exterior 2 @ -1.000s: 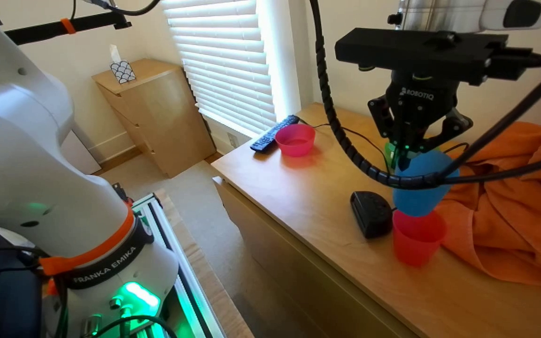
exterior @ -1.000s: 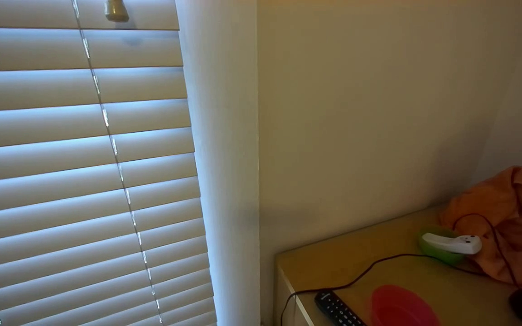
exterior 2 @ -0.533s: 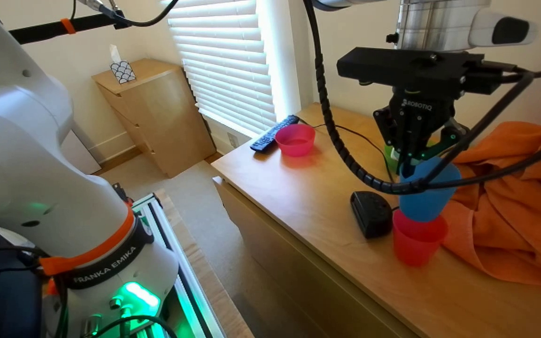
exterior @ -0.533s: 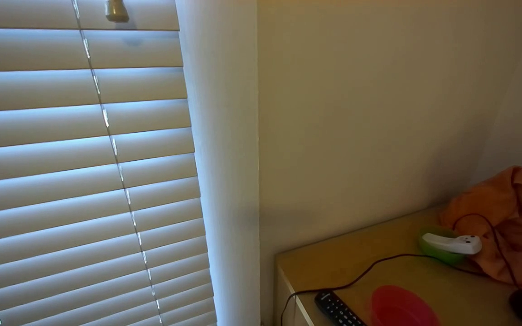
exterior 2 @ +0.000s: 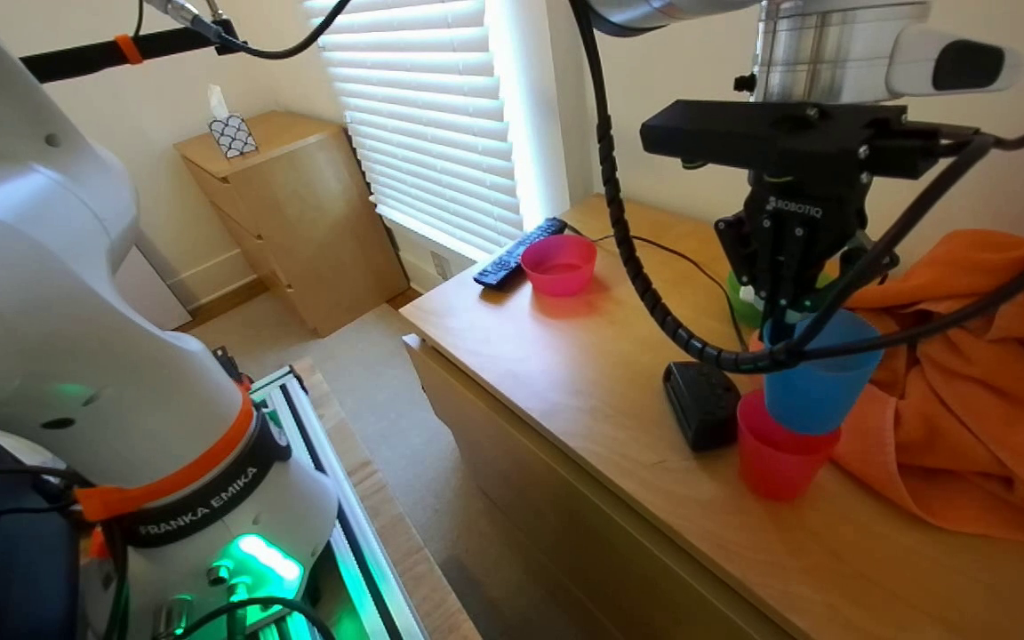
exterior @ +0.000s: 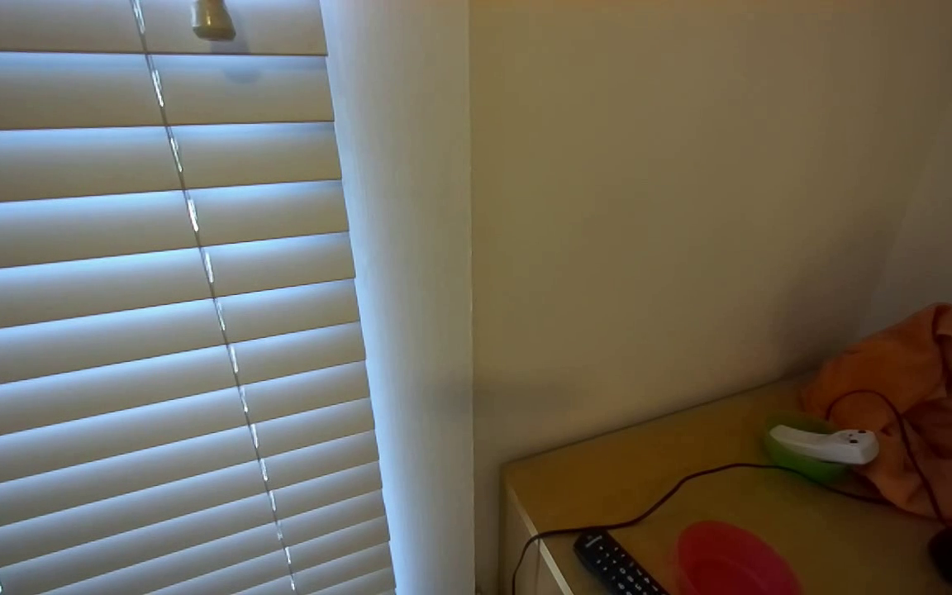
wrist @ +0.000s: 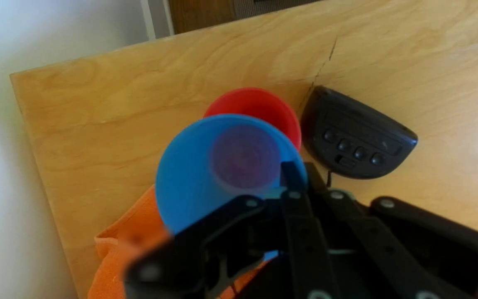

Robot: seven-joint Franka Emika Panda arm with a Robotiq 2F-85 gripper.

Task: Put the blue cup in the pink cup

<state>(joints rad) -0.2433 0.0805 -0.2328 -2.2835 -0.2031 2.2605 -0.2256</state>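
The blue cup [exterior 2: 819, 391] hangs slightly tilted from my gripper [exterior 2: 779, 333], which is shut on its rim with one finger inside and one outside. In the wrist view the fingertips [wrist: 302, 174] pinch the right side of the blue cup's rim [wrist: 185, 178]. The pink cup [exterior 2: 777, 467] stands upright on the wooden dresser top [exterior 2: 619, 391]. The blue cup's bottom overlaps the pink cup's mouth, off to one side. In the wrist view the blue cup hides part of the pink cup [wrist: 259, 101]. Whether the bottom is inside the rim is unclear.
A black device [exterior 2: 701, 406] stands close beside the pink cup. An orange towel [exterior 2: 965, 427] lies on the other side. A pink bowl [exterior 2: 559, 265], a remote [exterior 2: 519, 253] and a green bowl [exterior: 798, 463] holding a white object are farther off. A cable crosses the top.
My gripper has come down with the blue cup, which has moved lower and slightly right in an exterior view. The pink cup has shifted slightly left, toward the black device.
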